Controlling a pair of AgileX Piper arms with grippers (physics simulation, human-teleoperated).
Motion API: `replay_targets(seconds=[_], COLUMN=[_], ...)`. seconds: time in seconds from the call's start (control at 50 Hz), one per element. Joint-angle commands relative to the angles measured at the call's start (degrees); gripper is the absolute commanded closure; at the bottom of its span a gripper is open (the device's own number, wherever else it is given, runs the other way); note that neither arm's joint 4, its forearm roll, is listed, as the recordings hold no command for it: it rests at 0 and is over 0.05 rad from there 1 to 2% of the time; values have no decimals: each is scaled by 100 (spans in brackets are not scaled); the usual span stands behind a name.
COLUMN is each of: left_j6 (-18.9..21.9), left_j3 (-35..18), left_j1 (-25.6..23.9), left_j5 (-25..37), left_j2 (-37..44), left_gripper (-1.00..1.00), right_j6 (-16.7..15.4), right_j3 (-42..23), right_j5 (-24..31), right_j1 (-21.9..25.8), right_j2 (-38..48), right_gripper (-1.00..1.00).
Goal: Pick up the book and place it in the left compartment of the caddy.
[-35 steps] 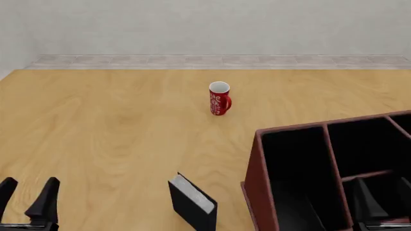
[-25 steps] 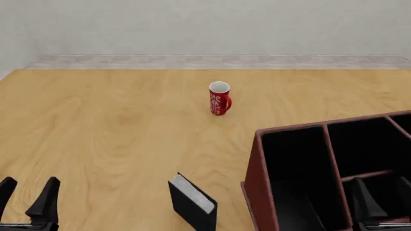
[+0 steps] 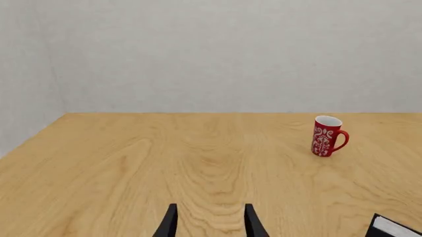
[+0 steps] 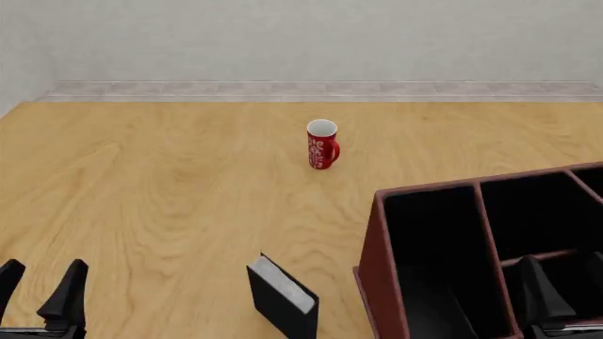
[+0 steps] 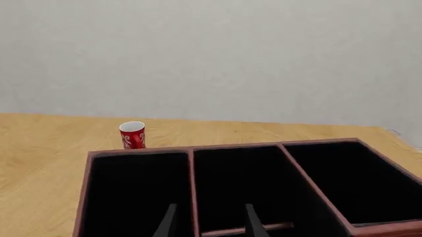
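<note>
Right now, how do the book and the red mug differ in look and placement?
The book is black with white page edges; the mug is red with a white pattern and white inside. The book sits near the table's front edge, close beside the caddy; the mug stands farther back, apart from everything. Both stand upright on the table, untouched by either gripper.

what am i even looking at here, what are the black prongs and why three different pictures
These are simulator renders of a two-armed robot at a wooden table. The black prongs are its hands: the left hand and the right hand, both open and holding nothing. One picture looks down from behind the arms; the other two come from cameras behind each hand. On the table stand a thick black hardcover book with white page edges, a red patterned mug, and a large red-brown open-topped caddy with black compartments.
</note>
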Motion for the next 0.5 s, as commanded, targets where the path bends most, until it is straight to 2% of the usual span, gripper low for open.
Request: replay_targets(seconds=[0.02, 0.08, 0.3, 0.34, 0.5], left_j6=[0, 0, 0, 0, 0], left_j3=[0, 0, 0, 0, 0], left_j1=[0, 0, 0, 0, 0], left_j5=[0, 0, 0, 0, 0], left_j2=[1, 1, 1, 1, 1], left_gripper=[-100, -100, -100, -100, -100], right_j6=[-24, -140, -64, -91, -177], right_j3=[-325, -383, -845, -1188, -1639], right_j5=[217, 260, 677, 930, 1285], right_j1=[169, 335, 544, 730, 1010], right_j2=[-20, -21, -21, -22, -18], right_gripper=[-100, -100, -100, -100, -100])
